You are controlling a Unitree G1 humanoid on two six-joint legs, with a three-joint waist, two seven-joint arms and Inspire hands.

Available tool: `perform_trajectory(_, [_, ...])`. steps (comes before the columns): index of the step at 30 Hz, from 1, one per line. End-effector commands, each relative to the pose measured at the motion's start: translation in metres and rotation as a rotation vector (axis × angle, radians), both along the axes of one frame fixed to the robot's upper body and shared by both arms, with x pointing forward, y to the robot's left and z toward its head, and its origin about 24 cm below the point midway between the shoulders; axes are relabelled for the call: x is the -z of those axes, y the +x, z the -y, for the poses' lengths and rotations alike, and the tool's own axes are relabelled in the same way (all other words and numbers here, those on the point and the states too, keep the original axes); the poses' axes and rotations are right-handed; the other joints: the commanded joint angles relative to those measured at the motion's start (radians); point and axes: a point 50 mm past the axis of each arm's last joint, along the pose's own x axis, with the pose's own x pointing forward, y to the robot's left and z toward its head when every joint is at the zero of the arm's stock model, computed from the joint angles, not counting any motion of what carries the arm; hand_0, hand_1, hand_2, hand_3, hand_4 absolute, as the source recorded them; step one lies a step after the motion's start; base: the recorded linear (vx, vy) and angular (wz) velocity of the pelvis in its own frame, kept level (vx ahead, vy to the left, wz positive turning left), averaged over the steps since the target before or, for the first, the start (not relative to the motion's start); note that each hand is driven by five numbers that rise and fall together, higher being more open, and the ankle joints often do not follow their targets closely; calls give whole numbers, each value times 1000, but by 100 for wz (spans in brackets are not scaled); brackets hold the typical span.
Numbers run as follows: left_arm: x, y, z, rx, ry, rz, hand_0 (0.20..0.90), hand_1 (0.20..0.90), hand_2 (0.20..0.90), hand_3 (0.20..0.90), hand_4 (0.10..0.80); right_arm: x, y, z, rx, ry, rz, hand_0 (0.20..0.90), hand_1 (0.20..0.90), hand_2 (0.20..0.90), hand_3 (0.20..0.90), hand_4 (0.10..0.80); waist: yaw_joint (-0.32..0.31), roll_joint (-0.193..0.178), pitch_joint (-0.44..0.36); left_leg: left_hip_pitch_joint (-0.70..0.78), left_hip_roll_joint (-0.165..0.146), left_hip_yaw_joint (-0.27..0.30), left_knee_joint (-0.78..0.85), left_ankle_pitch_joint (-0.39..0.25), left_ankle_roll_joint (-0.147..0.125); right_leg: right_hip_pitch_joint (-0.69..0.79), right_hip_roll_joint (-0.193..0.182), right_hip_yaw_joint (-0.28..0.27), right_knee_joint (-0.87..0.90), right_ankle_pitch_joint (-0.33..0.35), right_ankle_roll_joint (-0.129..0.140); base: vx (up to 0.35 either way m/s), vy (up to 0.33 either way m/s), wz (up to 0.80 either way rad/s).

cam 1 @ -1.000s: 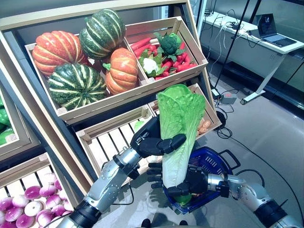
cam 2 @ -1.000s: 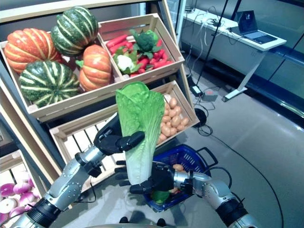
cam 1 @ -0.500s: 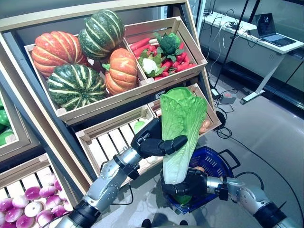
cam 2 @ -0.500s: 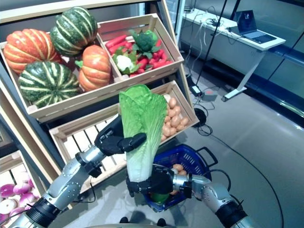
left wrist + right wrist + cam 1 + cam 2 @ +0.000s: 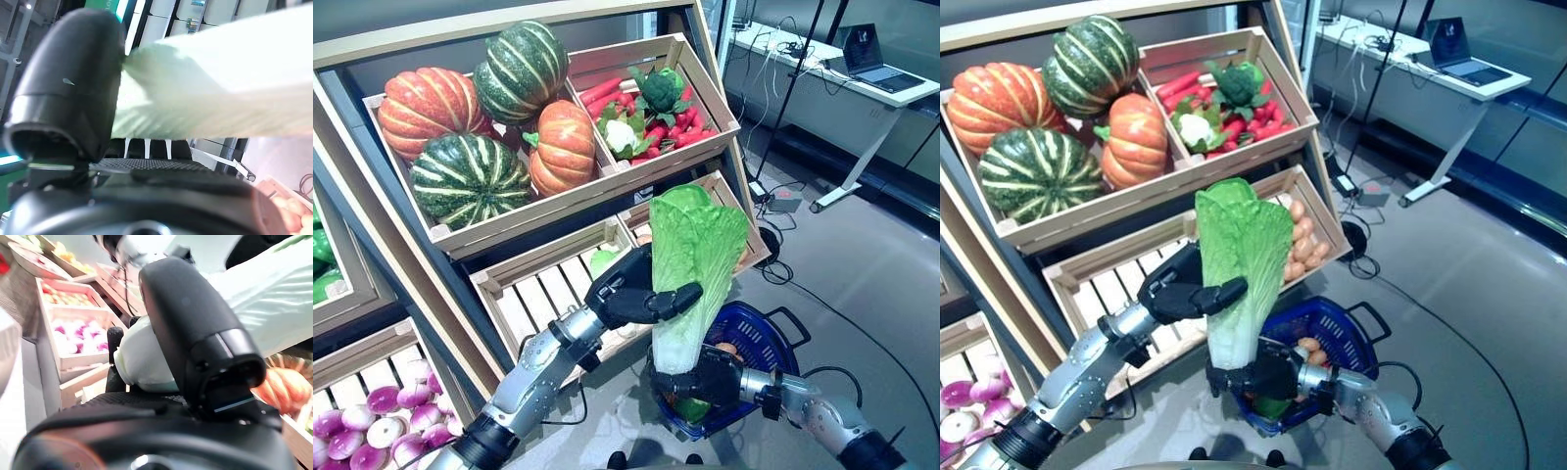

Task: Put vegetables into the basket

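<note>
Your left robot hand [image 5: 631, 292] is wrapped around the middle of the cabbage [image 5: 690, 264], thumb across the front. Your right robot hand [image 5: 710, 375] is curled around the cabbage's white bottom end. Both hands hold it upright, leaves on top, just over the blue basket [image 5: 766, 343]. The basket sits on the floor [image 5: 862, 274] and has some small vegetables in it already. Behind the cabbage is a shelf with crates [image 5: 700, 108] of pumpkins [image 5: 470, 176], carrots and potatoes.
</note>
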Motion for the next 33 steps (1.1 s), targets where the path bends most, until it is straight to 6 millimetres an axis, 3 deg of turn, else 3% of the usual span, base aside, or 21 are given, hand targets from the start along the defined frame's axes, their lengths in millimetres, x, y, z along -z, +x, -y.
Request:
perform_trajectory(1, [-27, 8, -11, -65, -12, 170, 900, 900, 900, 900, 800, -69, 36, -2, 215, 370, 286, 300, 300, 300, 300, 400, -2, -37, -40, -16, -13, 23, 2, -27, 10, 10, -27, -9, 2, 17, 17, 0, 0, 0])
perform_trajectory(10, [-31, 8, -44, -240, -77, 169, 900, 900, 900, 900, 800, -81, 47, 40, 541, 416, 401, 300, 300, 300, 300, 400, 0, -33, -7, -36, -28, 25, 2, -32, 18, -7, -31, -9, 2, 24, 17, 0, 0, 0])
perform_trajectory(15, [-36, 5, -52, -298, -112, 208, 900, 900, 900, 900, 800, -89, 51, 58, 748, 504, 446, 300, 300, 300, 300, 400, 1, -28, 31, -61, -34, 21, 2, -30, 22, -35, -31, -4, 8, 27, 15, -43, 8, 0])
perform_trajectory(20, [-60, 12, -62, -368, -157, 347, 900, 900, 900, 900, 800, -106, 62, 80, 962, 713, 522, 300, 300, 300, 300, 400, -4, -13, 128, -127, -43, 22, 2, -15, 31, -118, -25, 2, 57, 22, 9, -187, 1, 0])
perform_trajectory(24, [-86, 15, -65, -409, -212, 474, 900, 900, 900, 900, 800, -109, 71, 99, 1096, 782, 533, 300, 300, 300, 300, 400, -5, 6, 203, -178, -54, 26, 9, 2, 39, -193, -11, 5, 130, 3, -2, -169, -1, 3])
perform_trajectory(28, [-110, 15, -64, -401, -267, 601, 900, 900, 900, 900, 800, -111, 83, 118, 1193, 808, 524, 300, 300, 300, 300, 400, 2, 12, 293, -321, -79, 29, 166, -9, 35, -318, -4, -2, 262, -17, -16, -231, -41, 7])
perform_trajectory(33, [-129, 22, -48, -374, -297, 698, 900, 900, 900, 900, 800, -113, 107, 123, 1284, 821, 458, 300, 300, 300, 300, 400, 26, 1, 366, -533, -96, 12, 437, -72, 19, -475, -24, -23, 474, -73, -38, -163, -46, 12])
